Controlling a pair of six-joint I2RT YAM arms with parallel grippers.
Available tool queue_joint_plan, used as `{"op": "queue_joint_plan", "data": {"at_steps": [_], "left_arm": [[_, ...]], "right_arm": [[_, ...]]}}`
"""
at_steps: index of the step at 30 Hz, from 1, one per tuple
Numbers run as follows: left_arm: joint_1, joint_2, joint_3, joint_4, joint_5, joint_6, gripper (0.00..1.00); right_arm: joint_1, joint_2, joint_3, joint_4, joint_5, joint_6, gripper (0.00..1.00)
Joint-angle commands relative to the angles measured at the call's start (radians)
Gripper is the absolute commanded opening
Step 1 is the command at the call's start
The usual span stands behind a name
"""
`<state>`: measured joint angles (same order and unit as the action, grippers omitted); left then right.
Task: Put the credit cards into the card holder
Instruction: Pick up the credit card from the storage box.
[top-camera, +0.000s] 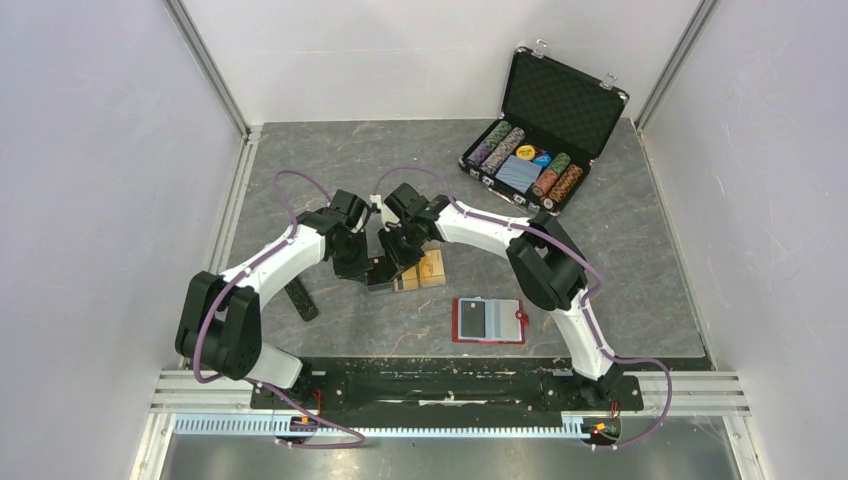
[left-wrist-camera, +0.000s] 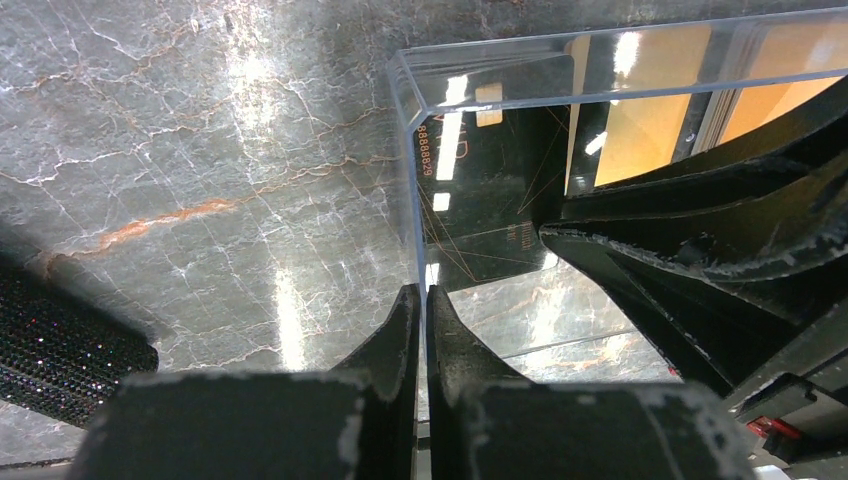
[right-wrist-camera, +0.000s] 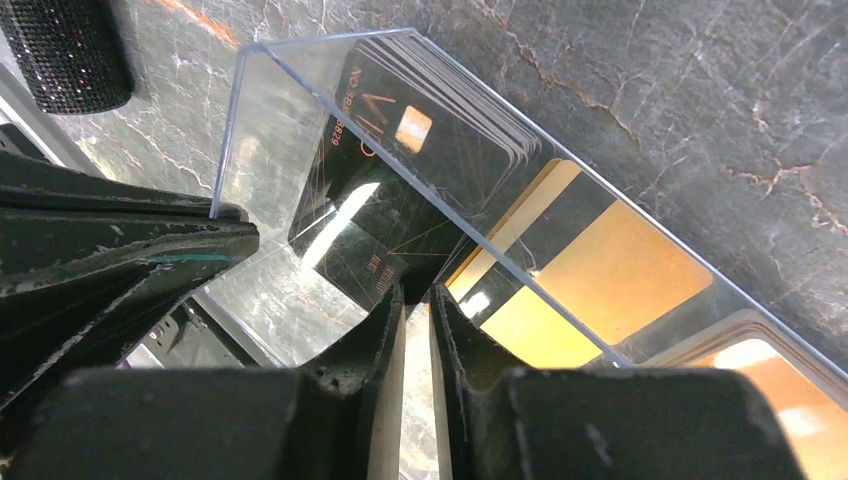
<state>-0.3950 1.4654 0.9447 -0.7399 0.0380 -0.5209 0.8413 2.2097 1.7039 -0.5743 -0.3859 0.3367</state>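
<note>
Left pincer: clenched on the upright end wall of the clear tray, apparently to steady it.

Right pincer: nosed into the tray, fingers nearly together astride the near edge of the black card. You cannot tell whether it truly grips the card.

Credit cards: in the tray, mid-table, with the gold cards beside the black stack.

Card holder: lies open on the table, near and right of the tray, apart from it.

Risks, as judged:
- The black cards sit tightly stacked, so your pinch may lift two at once or slip off the slick edge.
- A card dragged up against the wall could tip or shift the tray if the left grip slides.
- The two pincers work very close together, so watch for a knock between them.
- A loosely held card may drop before it reaches the holder.
</note>
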Motion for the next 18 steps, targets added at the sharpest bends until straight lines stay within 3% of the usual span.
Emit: {"op": "queue_joint_plan", "data": {"at_steps": [1,6,11,14,18], "left_arm": [[-0.012,0.031,-0.049,0.034,0.027,0.047,0.02],[-0.012,0.033,-0.048,0.034,0.026,0.047,0.02],[-0.012,0.034,-0.049,0.034,0.026,0.048,0.02],[-0.012,0.035,-0.05,0.034,0.027,0.049,0.02],[-0.014,0.034,-0.052,0.035,0.027,0.049,0.02]], "right_arm": [[0.002,0.011,0.034,-0.036,0.059,-0.047,0.12],[0.002,0.004,0.035,-0.051,0.084,-0.058,0.01],[-0.002,-0.009,0.029,-0.063,0.104,-0.067,0.01],[-0.007,-0.021,0.018,-0.059,0.093,-0.071,0.1],[-0.015,-0.063,-0.029,-0.006,0.053,-0.051,0.31]]}}
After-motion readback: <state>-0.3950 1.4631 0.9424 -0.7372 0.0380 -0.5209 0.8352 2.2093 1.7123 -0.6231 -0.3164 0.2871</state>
